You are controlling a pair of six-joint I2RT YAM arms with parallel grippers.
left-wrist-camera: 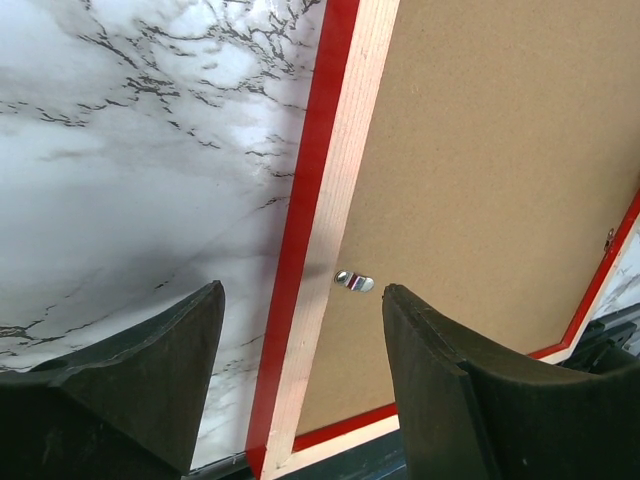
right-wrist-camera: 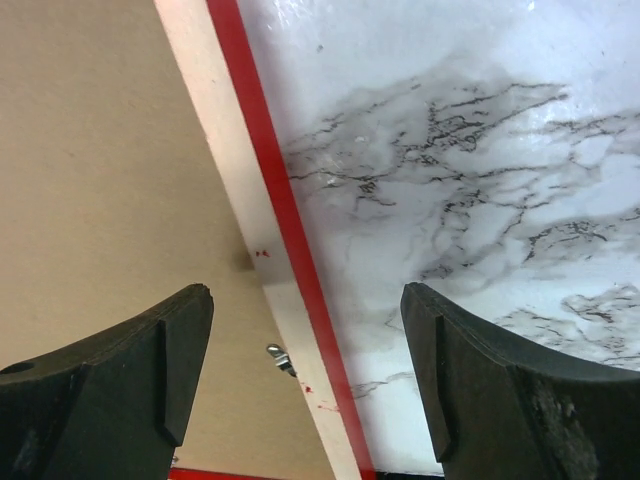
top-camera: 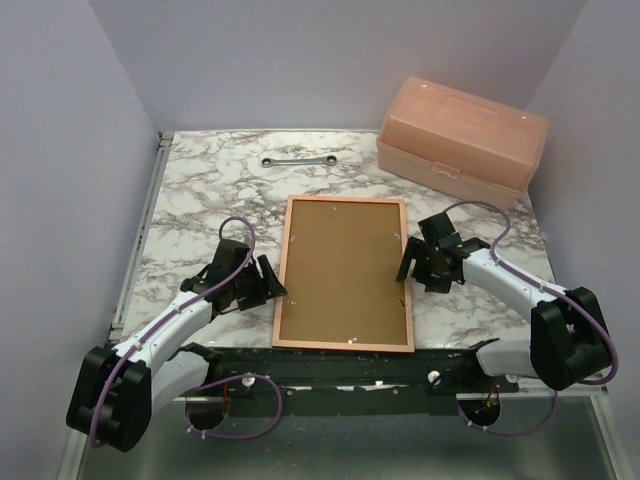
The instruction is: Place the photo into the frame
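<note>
Left gripper (left-wrist-camera: 302, 310) and right gripper (right-wrist-camera: 305, 312) both gape wide and empty, each poised over a long side of the frame (top-camera: 343, 201) lying back-up on the marble table (top-camera: 200, 190).

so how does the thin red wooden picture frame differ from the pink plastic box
The red wooden picture frame lies flat and thin, pale back up; the pink plastic box stands tall and bulky, lid shut. The frame sits near centre, the box far right. Both are rectangular.
</note>
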